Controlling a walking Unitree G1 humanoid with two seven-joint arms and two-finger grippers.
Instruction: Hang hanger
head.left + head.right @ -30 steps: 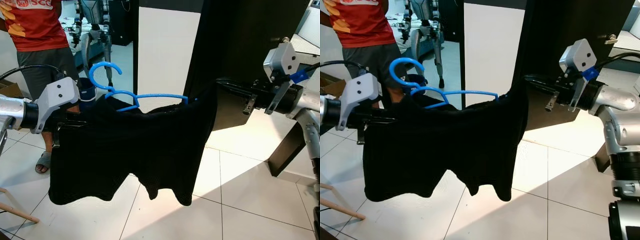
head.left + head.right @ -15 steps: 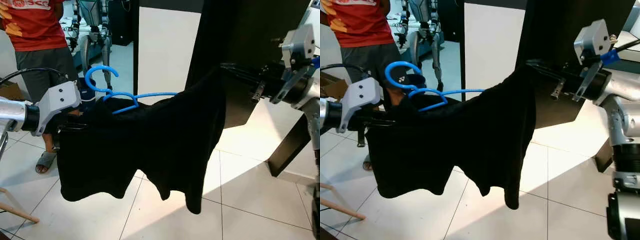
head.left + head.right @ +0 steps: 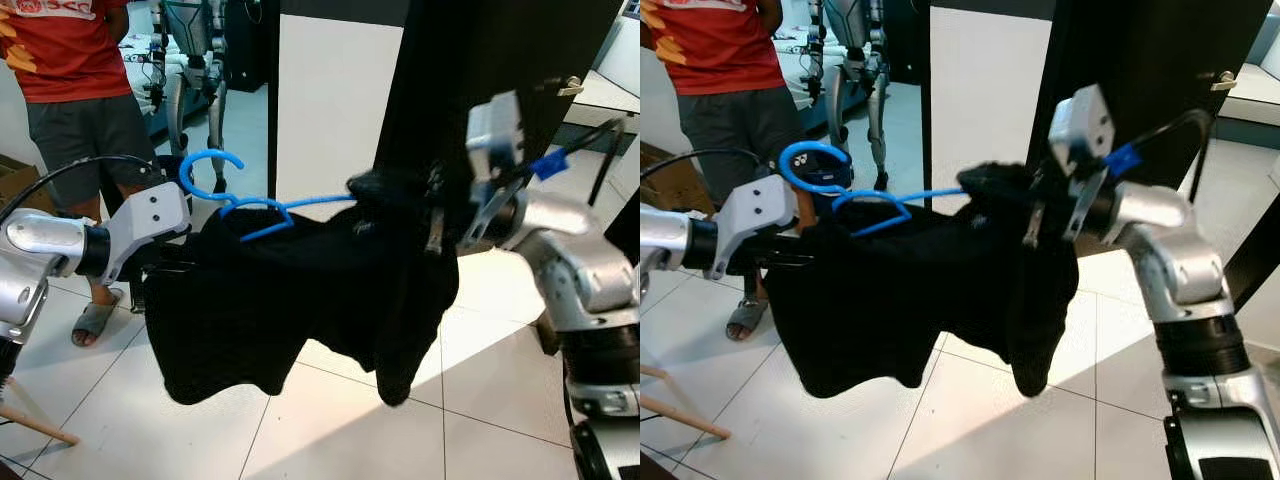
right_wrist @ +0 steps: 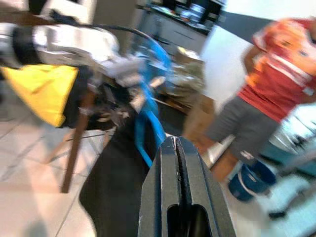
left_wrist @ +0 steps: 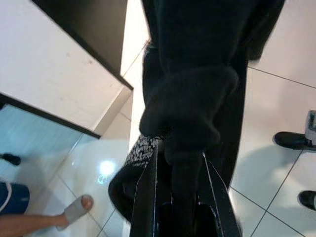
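Observation:
A blue plastic hanger (image 3: 285, 207) lies along the top of a black garment (image 3: 280, 300), its hook (image 3: 207, 166) sticking up at the left. The garment hangs slack between my two grippers above the tiled floor. In the left wrist view my left gripper (image 5: 178, 155) is shut on a thick fold of the black cloth. My right gripper (image 3: 400, 192) is at the garment's bunched right end, shut with no cloth between its fingers, close to the hanger's right tip. The right wrist view has its fingers (image 4: 165, 187) pressed together, with the hanger (image 4: 148, 123) just beyond.
A person in a red shirt (image 3: 65, 50) and grey shorts stands at the back left, a sandalled foot (image 3: 90, 320) on the tiles. A tall black panel (image 3: 500, 70) and a white wall (image 3: 330, 90) stand behind. Another robot (image 3: 190, 60) is far back. A wooden stick (image 3: 35, 427) lies low left.
My right gripper has swung left toward the left one, so the garment bunches and sags in the middle. The left arm has shifted slightly right.

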